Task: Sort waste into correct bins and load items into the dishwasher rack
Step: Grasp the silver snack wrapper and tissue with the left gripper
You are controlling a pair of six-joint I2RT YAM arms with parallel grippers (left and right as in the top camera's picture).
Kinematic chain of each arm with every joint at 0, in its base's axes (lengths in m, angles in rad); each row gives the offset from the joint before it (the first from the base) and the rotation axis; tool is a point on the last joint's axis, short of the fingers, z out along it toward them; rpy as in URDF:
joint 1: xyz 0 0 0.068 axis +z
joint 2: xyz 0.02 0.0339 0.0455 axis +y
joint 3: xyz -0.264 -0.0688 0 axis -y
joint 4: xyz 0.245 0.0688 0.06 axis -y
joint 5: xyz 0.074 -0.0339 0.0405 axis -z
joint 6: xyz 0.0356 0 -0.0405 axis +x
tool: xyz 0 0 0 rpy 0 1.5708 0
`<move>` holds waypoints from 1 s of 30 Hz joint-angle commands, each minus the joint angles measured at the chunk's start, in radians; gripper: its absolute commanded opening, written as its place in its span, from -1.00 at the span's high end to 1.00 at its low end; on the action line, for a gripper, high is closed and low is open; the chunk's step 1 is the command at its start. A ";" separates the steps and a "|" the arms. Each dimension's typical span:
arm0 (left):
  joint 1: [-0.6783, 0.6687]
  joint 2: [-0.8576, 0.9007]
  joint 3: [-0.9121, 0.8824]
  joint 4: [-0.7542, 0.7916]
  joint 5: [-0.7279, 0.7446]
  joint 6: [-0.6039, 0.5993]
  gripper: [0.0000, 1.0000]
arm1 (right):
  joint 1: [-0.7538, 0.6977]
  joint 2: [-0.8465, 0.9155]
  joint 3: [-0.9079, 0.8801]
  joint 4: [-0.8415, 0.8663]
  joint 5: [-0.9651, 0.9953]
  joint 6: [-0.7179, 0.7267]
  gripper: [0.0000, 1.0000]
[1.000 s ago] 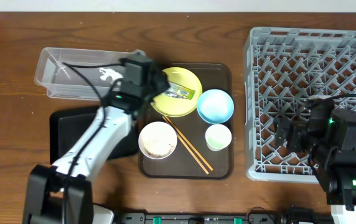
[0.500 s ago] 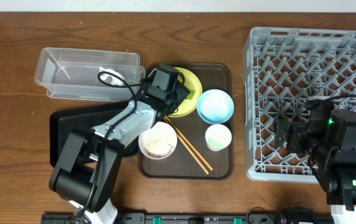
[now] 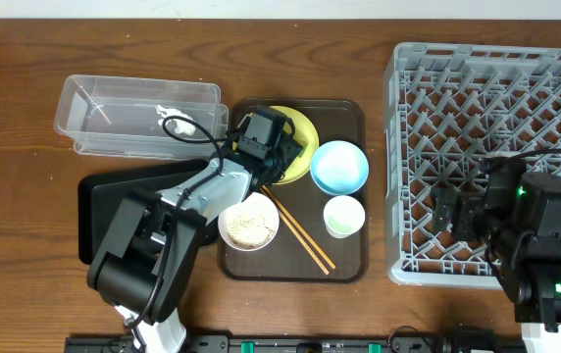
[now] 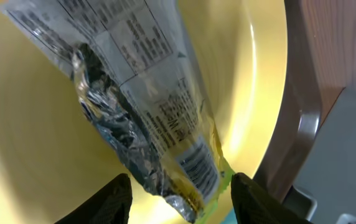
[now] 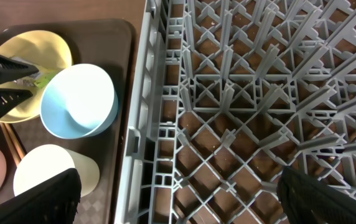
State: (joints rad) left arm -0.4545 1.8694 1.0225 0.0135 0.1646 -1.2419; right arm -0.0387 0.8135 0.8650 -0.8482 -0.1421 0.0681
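My left gripper (image 3: pixel 279 149) is low over the yellow plate (image 3: pixel 303 126), open. In the left wrist view its fingers (image 4: pixel 181 202) straddle the lower end of the crumpled green-and-yellow wrapper (image 4: pixel 147 118), which lies on the plate (image 4: pixel 35 124); no grip shows. Scattered bits of food lie in the white bowl (image 3: pixel 248 221). The light blue bowl (image 3: pixel 339 167), pale cup (image 3: pixel 343 216) and chopsticks (image 3: pixel 300 237) sit on the brown tray. My right gripper (image 3: pixel 457 211) hangs open and empty over the grey rack (image 3: pixel 496 88), and its fingers (image 5: pixel 178 205) are spread wide over the pegs (image 5: pixel 259 93).
The clear tub (image 3: pixel 114 113) stands at the back left, with the black tray (image 3: pixel 99 196) in front of it. The brown serving tray (image 3: pixel 349 267) holds the dishes between the bins and the rack. The rack's left wall (image 5: pixel 144 124) borders the tray.
My left gripper has moved right, from beside the tub to over the yellow plate, and now covers the wrapper in the overhead view. The right arm has not moved.
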 commanded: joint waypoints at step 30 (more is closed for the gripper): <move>0.031 -0.069 0.021 0.018 -0.018 0.249 0.88 | 0.014 -0.003 0.010 0.000 -0.005 0.009 -0.99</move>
State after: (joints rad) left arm -0.4374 1.8751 1.0275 0.0338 0.1291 -1.1412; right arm -0.0387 0.8135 0.8650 -0.8486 -0.1421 0.0681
